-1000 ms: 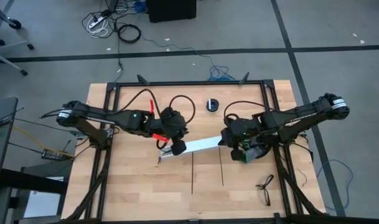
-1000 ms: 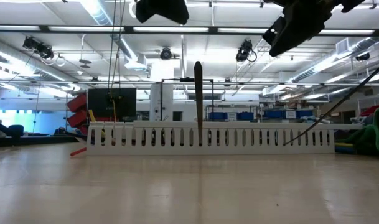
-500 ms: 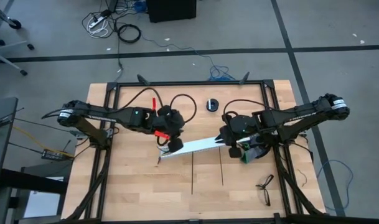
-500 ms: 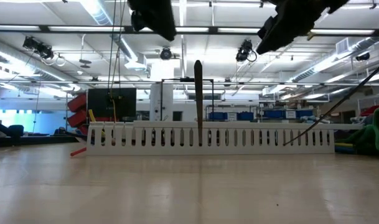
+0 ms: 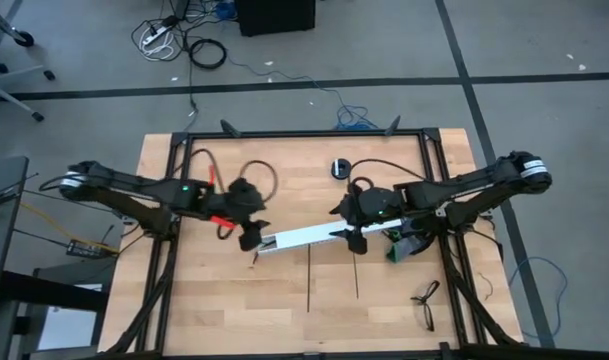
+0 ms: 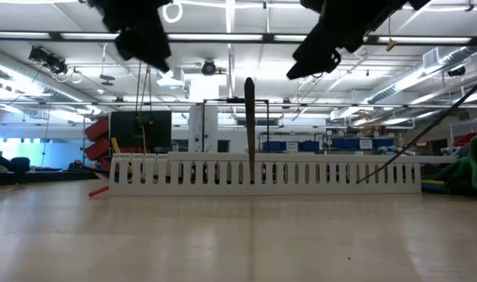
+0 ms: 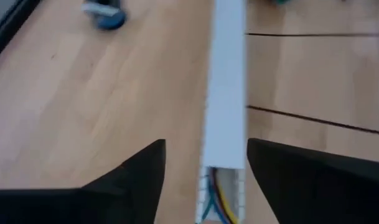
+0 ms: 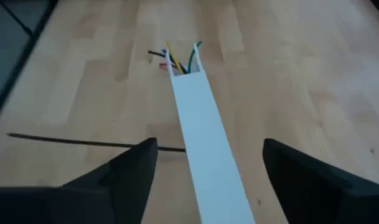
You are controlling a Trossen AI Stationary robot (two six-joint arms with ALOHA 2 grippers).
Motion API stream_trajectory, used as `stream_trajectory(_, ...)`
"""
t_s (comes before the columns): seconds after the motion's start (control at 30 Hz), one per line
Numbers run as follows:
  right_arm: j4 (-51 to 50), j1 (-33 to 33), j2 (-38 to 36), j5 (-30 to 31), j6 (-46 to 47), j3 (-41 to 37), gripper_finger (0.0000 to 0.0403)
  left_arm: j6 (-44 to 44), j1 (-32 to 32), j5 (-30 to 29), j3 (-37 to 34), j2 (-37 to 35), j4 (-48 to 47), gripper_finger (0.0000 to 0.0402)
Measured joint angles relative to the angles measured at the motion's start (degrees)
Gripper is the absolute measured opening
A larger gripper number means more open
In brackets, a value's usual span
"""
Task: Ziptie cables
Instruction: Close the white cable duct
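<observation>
The cables lie inside the white channel, ends poking out, while both zipties rest unused beside it, and the left gripper and right gripper hover spread, empty, the left at its left end, the right over its middle.

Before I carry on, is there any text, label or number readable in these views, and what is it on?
None can be read.
The white slotted channel carries no print.
The small round black item near the table's far edge is too small to tell.
Signs in the room behind the table are too blurred.
</observation>
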Motion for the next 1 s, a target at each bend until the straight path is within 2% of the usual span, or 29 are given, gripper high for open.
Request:
stream_trajectory(0.1,1.18,-0.02,2.01,-0.08,-2.77,0.05,0.0305,-4.17,-1.32,-3.12,-7.95,-5.10,6.26,0.0232)
stream_trajectory(0.17,1.83,-0.02,3.02,-0.10,-2.96,0.41,0.0314,-5.12,-2.54,-3.13,-11.93,-6.47,9.35,0.0238)
stream_trajectory(0.27,1.03,-0.59,5.24,-1.27,-3.53,1.00,0.0322,-7.64,-4.32,-2.89,-16.25,-5.60,11.81,0.0250)
stream_trajectory(0.37,0.99,-2.24,8.56,-6.90,-4.01,2.20,0.0322,-11.21,-4.92,-1.97,-18.87,-3.86,15.60,0.0262)
stream_trajectory(0.53,1.34,-5.15,13.47,-14.41,-4.38,5.25,0.0319,-10.75,-5.59,-1.93,-20.88,-1.97,21.43,0.0276)
stream_trajectory(0.67,0.95,-7.42,17.46,-18.12,-4.85,7.14,0.0322,-9.36,-6.83,-1.10,-22.55,0.36,20.41,0.0281)
stream_trajectory(1.0,0.01,-8.35,23.27,-18.72,-4.94,10.55,0.0323,-2.56,-9.15,-0.42,-23.04,4.43,22.13,0.0283)
